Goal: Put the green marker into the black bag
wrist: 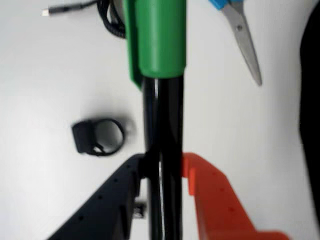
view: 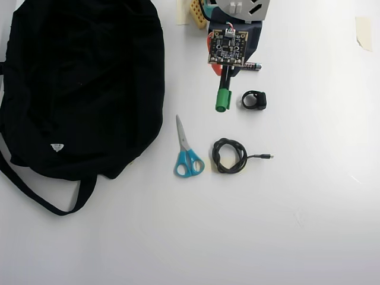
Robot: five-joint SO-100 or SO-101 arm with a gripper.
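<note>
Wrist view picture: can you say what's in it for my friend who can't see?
The gripper, one black finger and one orange, is shut on the green marker, a black-barrelled pen with a bright green cap pointing up the picture. On the white table around it lie a small black ring-shaped clip, blue-handled scissors and a coiled black cable.

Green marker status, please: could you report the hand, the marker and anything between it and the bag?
Hand shut on green marker. Black bag off to overhead-left. Scissors near the path.
</note>
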